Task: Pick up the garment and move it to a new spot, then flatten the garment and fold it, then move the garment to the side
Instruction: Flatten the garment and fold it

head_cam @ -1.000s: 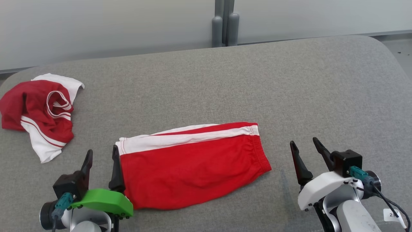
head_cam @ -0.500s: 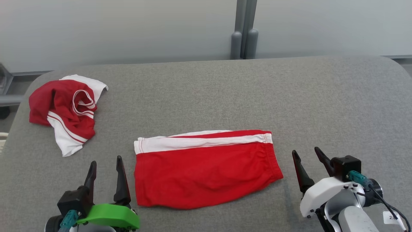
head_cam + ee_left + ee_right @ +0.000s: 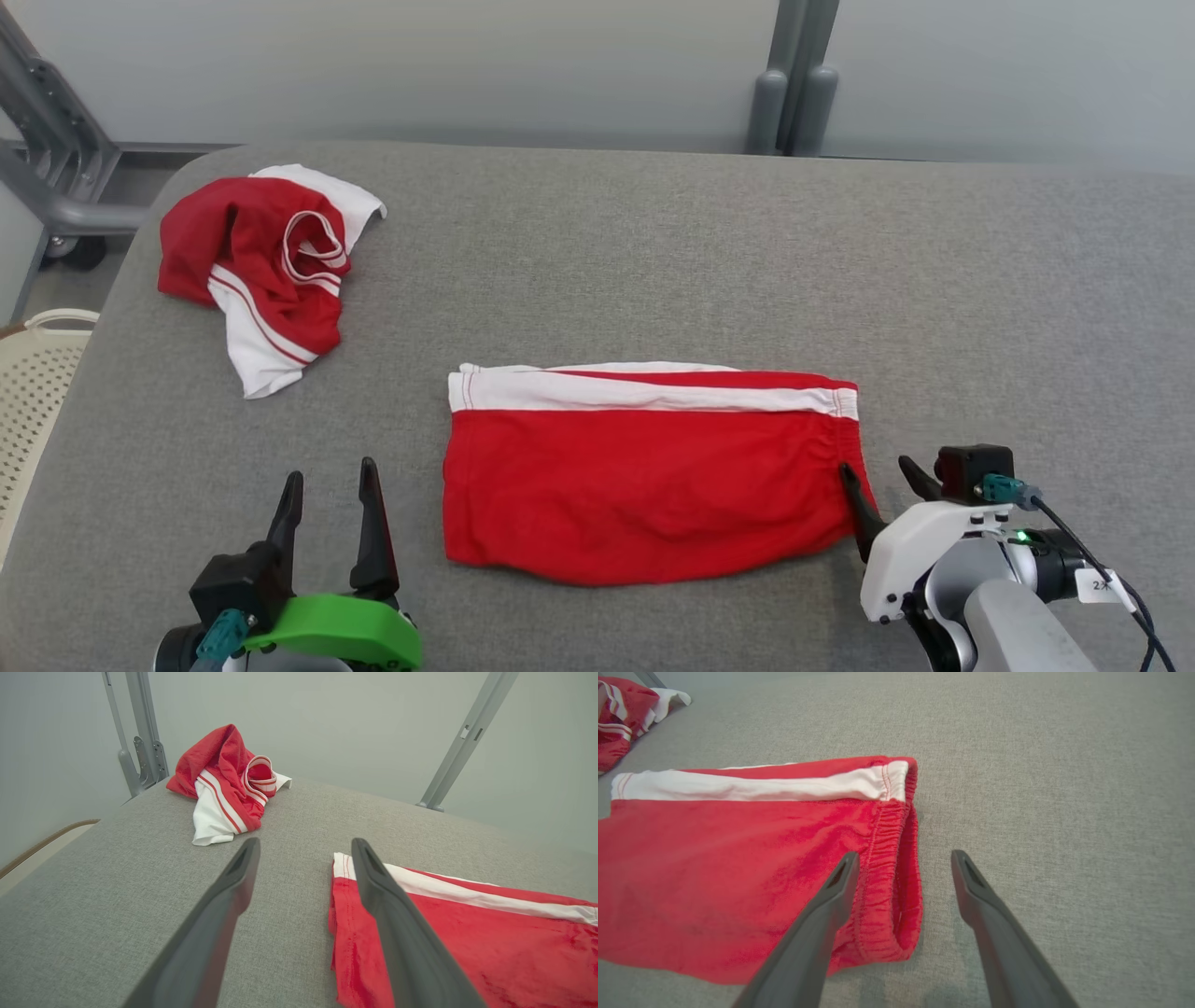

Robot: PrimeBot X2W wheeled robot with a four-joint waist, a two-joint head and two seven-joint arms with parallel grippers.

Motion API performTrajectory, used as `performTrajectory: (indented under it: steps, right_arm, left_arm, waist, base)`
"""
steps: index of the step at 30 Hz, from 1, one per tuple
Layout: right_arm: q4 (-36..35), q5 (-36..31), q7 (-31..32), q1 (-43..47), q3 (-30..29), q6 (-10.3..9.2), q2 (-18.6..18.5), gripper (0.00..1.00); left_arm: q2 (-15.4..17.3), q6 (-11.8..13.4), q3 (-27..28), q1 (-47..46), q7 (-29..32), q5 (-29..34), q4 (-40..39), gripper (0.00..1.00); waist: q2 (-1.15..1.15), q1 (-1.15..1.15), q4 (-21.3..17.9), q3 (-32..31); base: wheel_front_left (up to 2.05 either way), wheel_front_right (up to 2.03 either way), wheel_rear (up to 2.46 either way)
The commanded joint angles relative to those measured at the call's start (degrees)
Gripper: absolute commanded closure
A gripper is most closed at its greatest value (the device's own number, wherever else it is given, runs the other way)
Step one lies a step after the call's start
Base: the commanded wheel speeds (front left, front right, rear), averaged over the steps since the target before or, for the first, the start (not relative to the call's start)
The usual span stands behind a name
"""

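Shorts [image 3: 644, 476] lie folded flat; fold or side-move step is judged underway. Left gripper [image 3: 331, 469] and right gripper [image 3: 875, 464] are spread, empty. Waistband [image 3: 889, 868] must be pinched next.

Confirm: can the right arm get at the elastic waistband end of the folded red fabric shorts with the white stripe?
Probably yes. The right gripper is open, jaws either side of the elastic waistband of the red shorts; its edge lies between them, not yet gripped.
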Motion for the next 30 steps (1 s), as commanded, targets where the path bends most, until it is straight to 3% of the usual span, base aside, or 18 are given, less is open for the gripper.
performTrajectory:
  steps: [1, 13, 15, 17, 21, 30]
  right_arm:
    - [3.3, 0.0, -0.6, -1.6, -0.7, -0.07, -0.2, 0.00]
    - [16.6, 6.7, -4.2, -5.6, -1.2, -0.06, -0.2, 0.00]
    - [18.3, 8.0, -4.7, -6.2, -0.4, -0.07, -0.2, 0.49]
    - [19.8, 9.3, -5.1, -6.9, 0.4, -0.07, -0.2, 0.62]
    - [22.2, 12.9, -5.4, -8.3, 2.4, -0.08, -0.2, 1.00]
    - [22.4, 22.0, -4.7, -11.3, 6.2, -0.08, -1.6, 1.00]
  left_arm:
    - [-0.2, -0.5, 0.2, -1.1, -0.2, 0.7, 0.6, 0.00]
    - [-0.7, -1.5, 1.2, -1.4, -0.2, 2.0, 2.1, 0.00]
    - [-0.7, -1.6, 1.5, -1.3, -0.2, 2.3, 2.1, 0.00]
    - [-0.8, -1.7, 1.7, -1.2, -0.2, 2.4, 2.2, 0.00]
    - [-0.6, -2.1, 1.8, -1.4, -0.2, 2.7, 2.5, 0.00]
    - [-0.1, -2.2, 1.6, -0.8, -0.2, 3.2, 2.5, 0.00]
  waist:
    - [0.00, 0.00, 2.4, 1.5]
    - [0.00, 0.00, 4.8, 2.6]
    - [0.00, 0.00, 4.7, 2.6]
    - [0.00, 0.00, 4.5, 2.6]
    - [0.00, 0.00, 3.9, 2.6]
    - [0.00, 0.00, 0.8, 2.2]
  base:
    - [0.00, 0.00, 0.00]
    - [0.00, 0.00, 0.00]
    - [0.00, 0.00, 0.00]
    - [0.00, 0.00, 0.00]
    - [0.00, 0.00, 0.00]
    - [0.00, 0.00, 0.00]
